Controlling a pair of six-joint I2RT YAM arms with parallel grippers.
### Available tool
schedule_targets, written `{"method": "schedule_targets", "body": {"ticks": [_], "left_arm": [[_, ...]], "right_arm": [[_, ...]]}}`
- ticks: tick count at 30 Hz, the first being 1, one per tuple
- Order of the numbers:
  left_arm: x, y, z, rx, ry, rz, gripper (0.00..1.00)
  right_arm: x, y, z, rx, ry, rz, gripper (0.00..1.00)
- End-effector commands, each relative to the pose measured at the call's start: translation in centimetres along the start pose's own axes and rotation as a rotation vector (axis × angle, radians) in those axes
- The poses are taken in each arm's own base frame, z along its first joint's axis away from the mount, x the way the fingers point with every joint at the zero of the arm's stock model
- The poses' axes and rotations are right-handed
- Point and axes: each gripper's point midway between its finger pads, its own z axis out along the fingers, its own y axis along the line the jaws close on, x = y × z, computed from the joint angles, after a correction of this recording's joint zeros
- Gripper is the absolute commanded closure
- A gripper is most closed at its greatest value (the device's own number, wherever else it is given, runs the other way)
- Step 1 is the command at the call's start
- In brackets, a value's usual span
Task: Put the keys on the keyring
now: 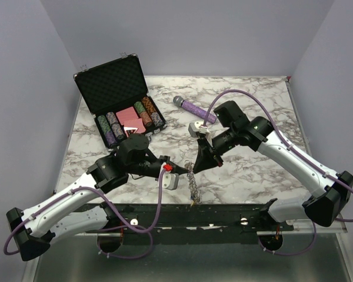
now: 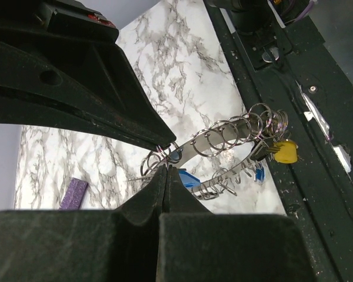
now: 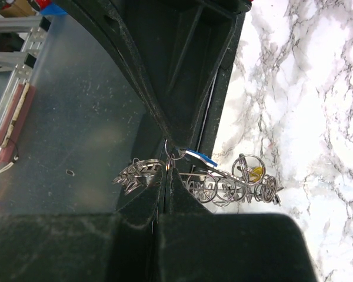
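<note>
The keyring (image 1: 192, 183) is a thin silvery band strung with many small wire rings (image 2: 223, 138); it hangs between my two grippers over the table's near edge. It carries a yellow-capped key (image 2: 285, 151) and blue-capped keys (image 2: 186, 177) (image 3: 201, 157). My right gripper (image 3: 166, 171) is shut on small wire rings of the keyring (image 3: 223, 189). My left gripper (image 2: 163, 170) is shut on a small wire ring beside a blue key, its tip almost touching the right gripper's tip. In the top view the left gripper (image 1: 177, 171) and the right gripper (image 1: 197, 165) meet above the hanging ring.
An open black case (image 1: 115, 88) with poker chips and cards stands at the back left. A purple microphone (image 1: 194, 108) lies behind the right arm. A dark rail (image 1: 223, 212) runs along the table's near edge under the keyring.
</note>
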Motion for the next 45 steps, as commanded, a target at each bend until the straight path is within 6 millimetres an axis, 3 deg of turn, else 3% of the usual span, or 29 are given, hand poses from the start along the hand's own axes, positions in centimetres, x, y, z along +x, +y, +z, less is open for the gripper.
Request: {"method": "schedule_targets", "body": {"ticks": [1,14,45], "left_arm": [[0.1,-1.5,-0.1,0.038,-0.005,0.019,1.0],[0.8,-3.0,1.1,0.029,-0.029,0.029,1.0],[1.5,-1.6,3.1,-0.345,-0.057,-0.004,1.0]], "right_arm": [[-0.8,0.3,0.1,-0.03,-0.046,0.011,1.0],[-0.7,0.1,0.0,-0.042,-0.071,0.065,1.0],[-0.2,-0.8,-0.7,-0.038,-0.175,0.24,1.0]]}}
